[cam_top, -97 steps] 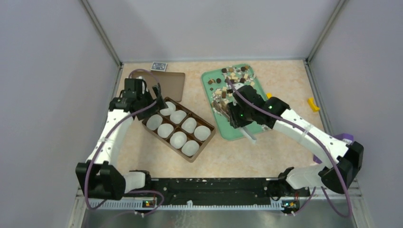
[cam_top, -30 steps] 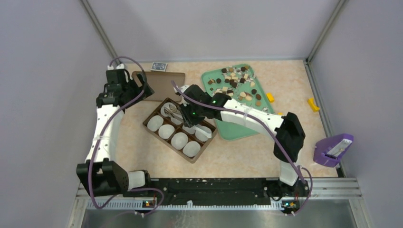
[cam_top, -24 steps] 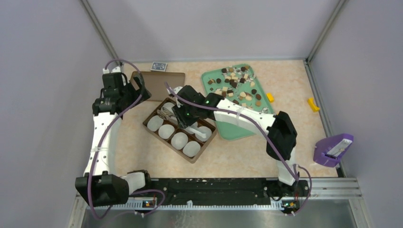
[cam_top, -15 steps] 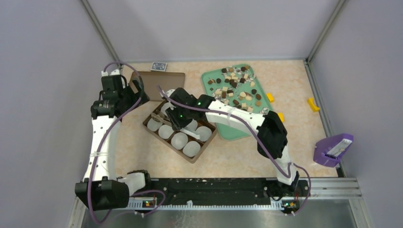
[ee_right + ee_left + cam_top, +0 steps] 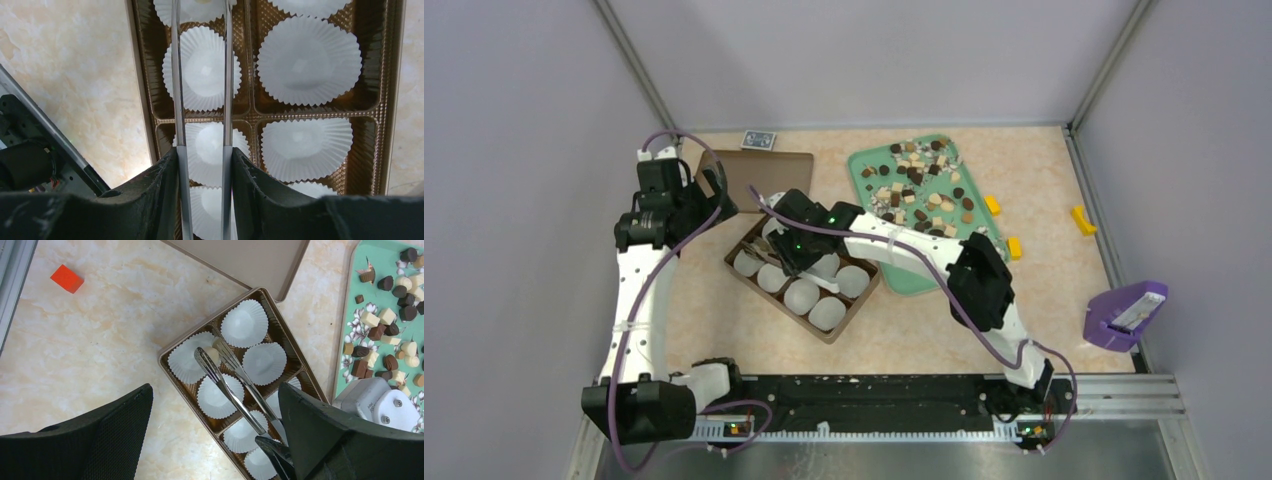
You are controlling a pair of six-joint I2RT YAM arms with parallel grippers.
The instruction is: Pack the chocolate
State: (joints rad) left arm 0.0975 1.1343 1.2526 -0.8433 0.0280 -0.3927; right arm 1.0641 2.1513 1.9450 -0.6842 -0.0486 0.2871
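Note:
Many small dark, tan and cream chocolate pieces point(image 5: 919, 185) lie on the green tray point(image 5: 924, 280), also in the left wrist view point(image 5: 390, 340). The brown box point(image 5: 824, 335) holds several white paper cups point(image 5: 245, 322). My right gripper point(image 5: 202, 165) is shut on metal tongs point(image 5: 235, 385), which reach over the box. One cream chocolate piece point(image 5: 212, 354) sits between the tong tips, in the far-left corner cup. My left gripper point(image 5: 215, 390) is wide open and empty, above the table and the lid's edge, just left of and behind the box.
The brown box lid point(image 5: 769, 170) lies behind the box. A red block point(image 5: 67, 278) lies left of it. Yellow blocks point(image 5: 992, 204) point(image 5: 1081, 218) lie right of the tray. A purple holder point(image 5: 1124, 315) stands at the right edge, a card deck point(image 5: 759, 140) at the back.
My right arm has swung the tongs from the green tray leftwards to the box's far-left corner cup. My left gripper has drawn back from the box edge, up and to the left.

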